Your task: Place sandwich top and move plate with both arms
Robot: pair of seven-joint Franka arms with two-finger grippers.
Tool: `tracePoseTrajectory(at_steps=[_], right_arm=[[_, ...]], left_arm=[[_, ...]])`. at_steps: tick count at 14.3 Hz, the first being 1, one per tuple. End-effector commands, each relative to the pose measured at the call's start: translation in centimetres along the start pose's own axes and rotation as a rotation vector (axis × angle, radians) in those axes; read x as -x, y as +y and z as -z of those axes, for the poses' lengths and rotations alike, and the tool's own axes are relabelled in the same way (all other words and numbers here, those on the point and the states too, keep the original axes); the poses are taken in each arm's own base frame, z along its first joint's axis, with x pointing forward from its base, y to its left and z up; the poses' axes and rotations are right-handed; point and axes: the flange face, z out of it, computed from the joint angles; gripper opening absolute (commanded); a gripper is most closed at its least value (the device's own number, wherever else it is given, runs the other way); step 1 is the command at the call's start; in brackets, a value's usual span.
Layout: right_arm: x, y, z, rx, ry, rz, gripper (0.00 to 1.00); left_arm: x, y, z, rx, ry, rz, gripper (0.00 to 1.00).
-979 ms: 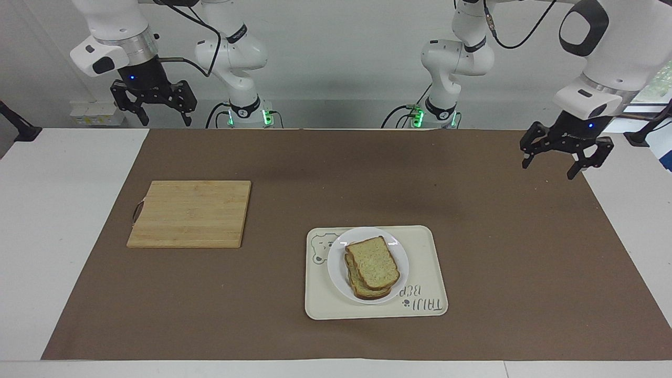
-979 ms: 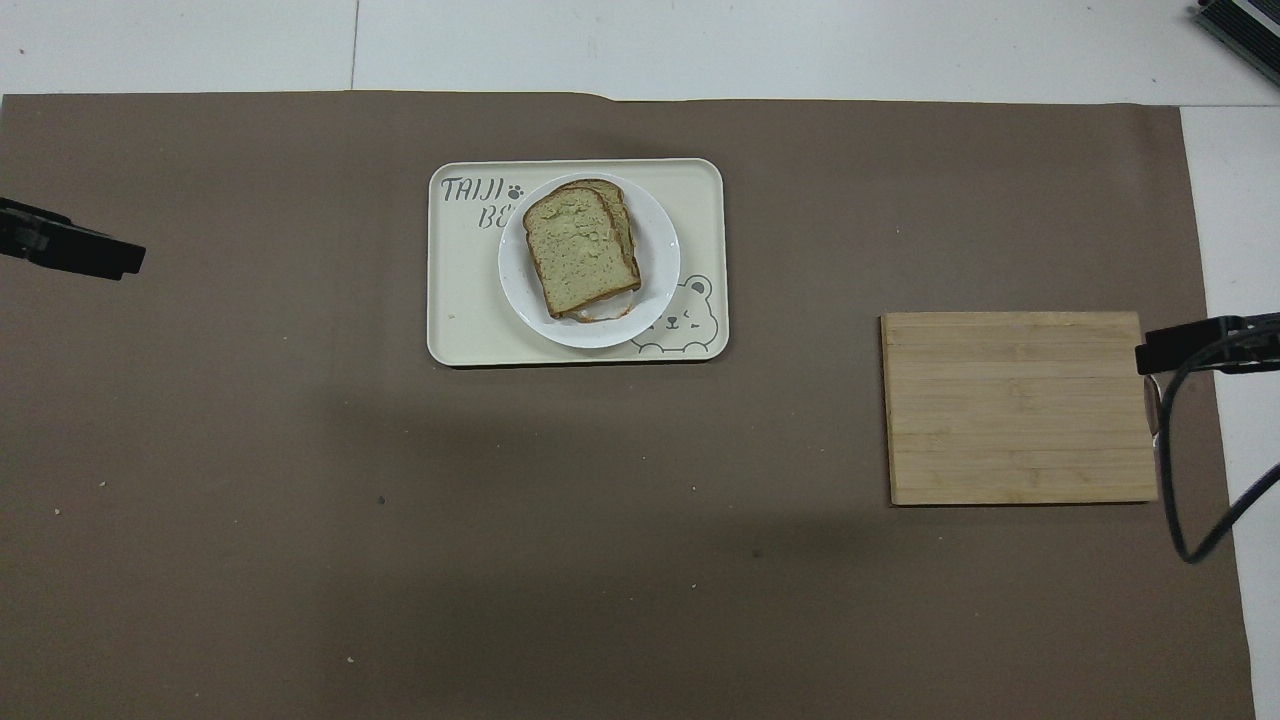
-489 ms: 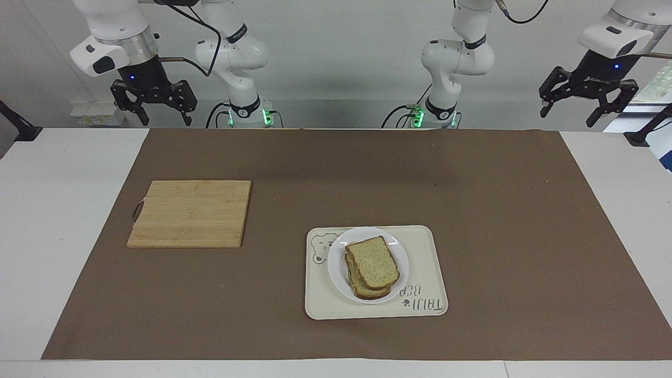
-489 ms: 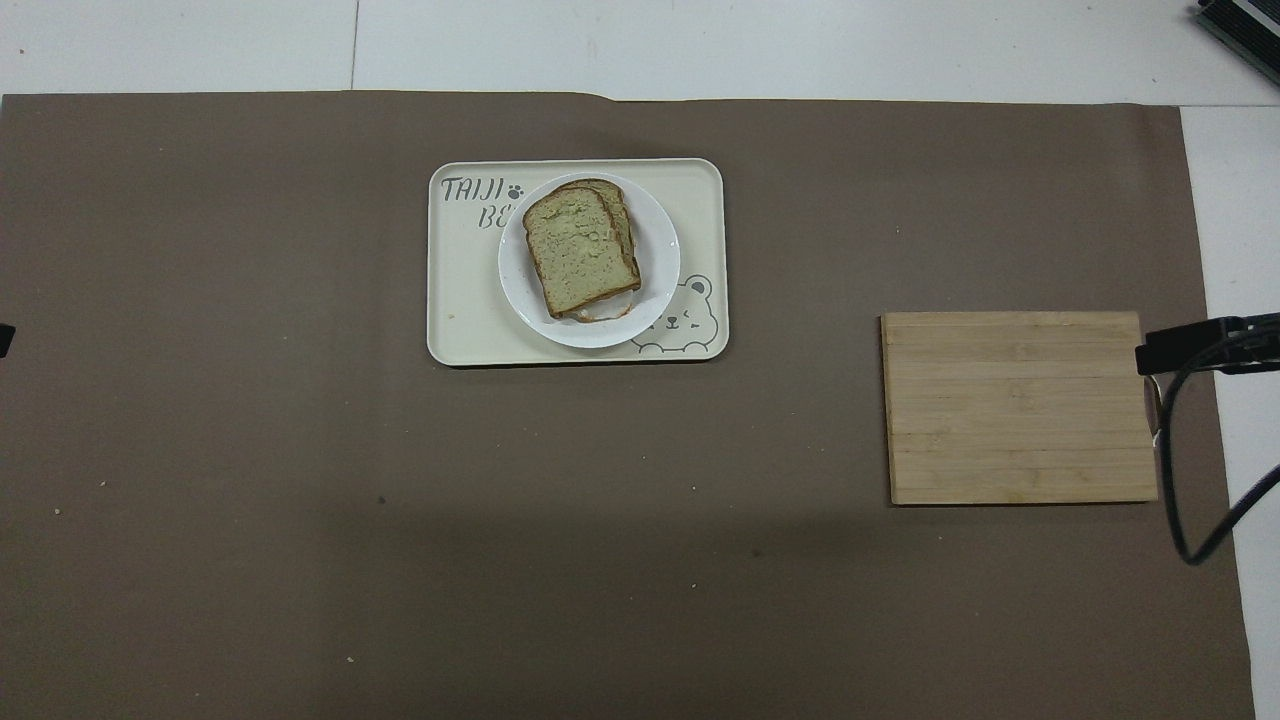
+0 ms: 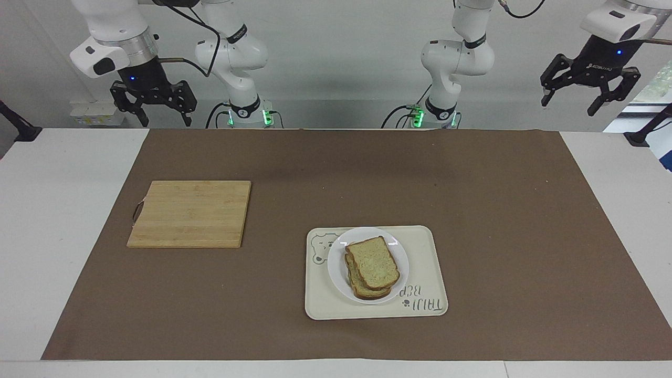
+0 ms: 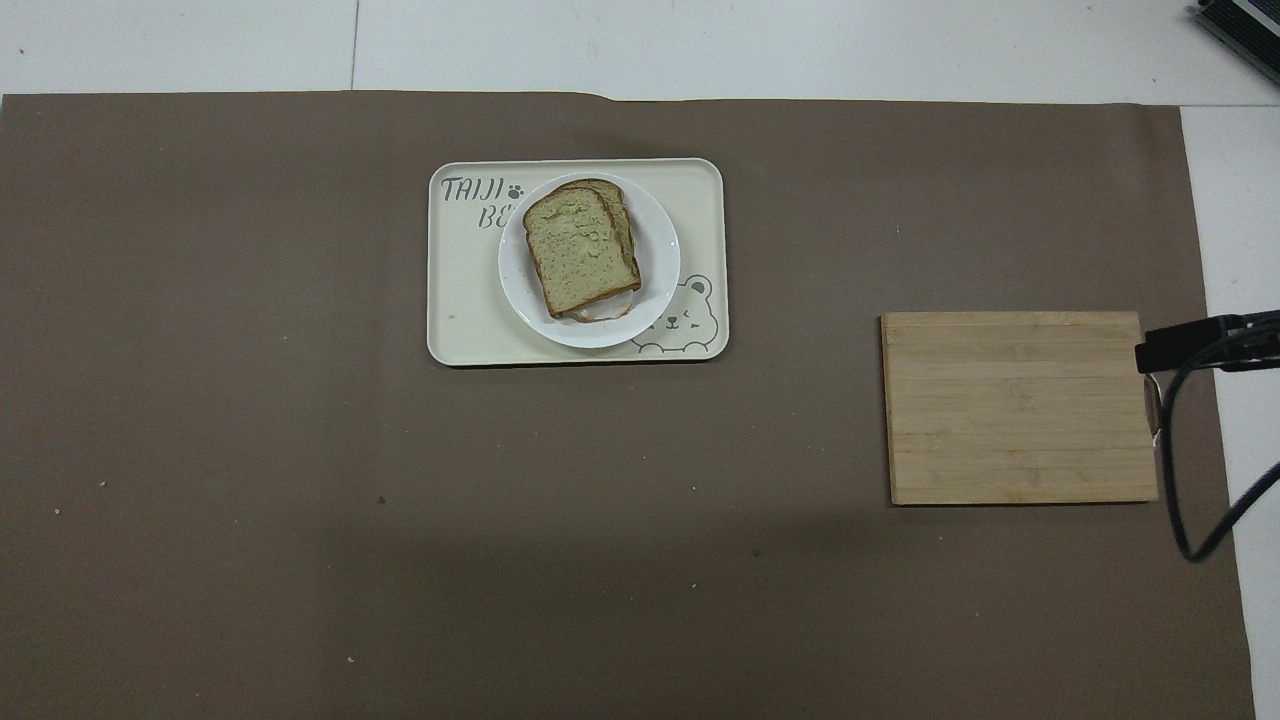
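Well away from both arms, we see the sandwich top (image 5: 373, 262) lying flat on a second slice on the plate (image 5: 338, 273), which sits on the tray (image 5: 426, 262) lettered "TAIJI BE…". Its rounded end points away from the robots, its long axis slightly slanted. We find the left jaws (image 5: 590, 100) and right jaws (image 5: 153, 109) spread, empty, raised at the desk's (image 5: 52, 210) corners nearest the robots.
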Motion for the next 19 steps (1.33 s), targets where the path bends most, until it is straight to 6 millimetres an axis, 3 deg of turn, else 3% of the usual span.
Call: tracePoseTrajectory(at_steps=[1, 2, 8, 11, 19], right_arm=[[-0.7, 0.4, 0.4, 0.003, 0.007, 0.027, 1.00], [-0.6, 0.2, 0.5, -0.001, 0.009, 0.026, 1.00], [-0.3, -0.1, 0.5, -0.017, 0.000, 0.027, 1.00], [-0.3, -0.1, 0.5, -0.017, 0.000, 0.027, 1.00], [-0.3, -0.1, 0.5, -0.017, 0.000, 0.027, 1.00]], left_arm=[[2.0, -0.8, 1.4, -0.018, -0.012, 0.034, 1.00], [2.6, -1.6, 1.3, -0.017, -0.026, 0.056, 1.00], [3.0, -1.5, 1.0, -0.024, -0.040, 0.070, 1.00], [2.1, 0.1, 0.6, -0.026, -0.048, 0.107, 1.00], [1.6, 1.3, 0.4, -0.018, -0.060, 0.215, 1.00]])
